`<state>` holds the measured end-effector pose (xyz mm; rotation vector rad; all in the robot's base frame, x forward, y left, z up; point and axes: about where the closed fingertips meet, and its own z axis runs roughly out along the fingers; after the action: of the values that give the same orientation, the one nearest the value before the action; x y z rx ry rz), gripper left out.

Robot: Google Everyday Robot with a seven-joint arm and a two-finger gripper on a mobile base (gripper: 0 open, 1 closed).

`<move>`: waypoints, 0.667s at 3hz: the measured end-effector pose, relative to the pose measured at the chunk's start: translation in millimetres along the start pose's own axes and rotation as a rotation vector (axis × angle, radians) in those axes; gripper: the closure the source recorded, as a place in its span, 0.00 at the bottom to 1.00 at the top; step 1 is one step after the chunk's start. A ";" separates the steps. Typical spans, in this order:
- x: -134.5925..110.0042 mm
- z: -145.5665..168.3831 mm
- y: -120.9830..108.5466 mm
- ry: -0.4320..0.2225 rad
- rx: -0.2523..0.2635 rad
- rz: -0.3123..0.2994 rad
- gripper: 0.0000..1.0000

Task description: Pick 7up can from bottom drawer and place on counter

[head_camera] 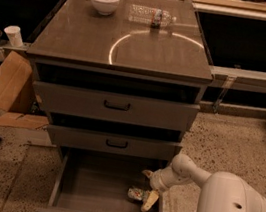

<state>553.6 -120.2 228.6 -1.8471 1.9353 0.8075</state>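
Observation:
The bottom drawer (80, 180) is pulled open below two shut upper drawers. The 7up can (136, 194) lies on its side on the drawer floor near the right front corner. My gripper (148, 187) reaches into the drawer from the right, with its fingers spread open. One fingertip (149, 201) touches the can's right end and the other (147, 173) is further back, so the can is not held. The counter (84, 34) is the glossy brown top with a curved light reflection.
A white bowl (104, 1) and a clear plastic water bottle (151, 16) lie at the back of the counter. Cardboard (7, 82) and a paper cup (14, 35) are at the left. My white arm (237, 211) fills the lower right.

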 end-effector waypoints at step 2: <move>33.7 31.1 -19.6 0.061 0.045 0.076 0.00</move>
<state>565.6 -127.6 180.7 -1.8020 2.0551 0.7321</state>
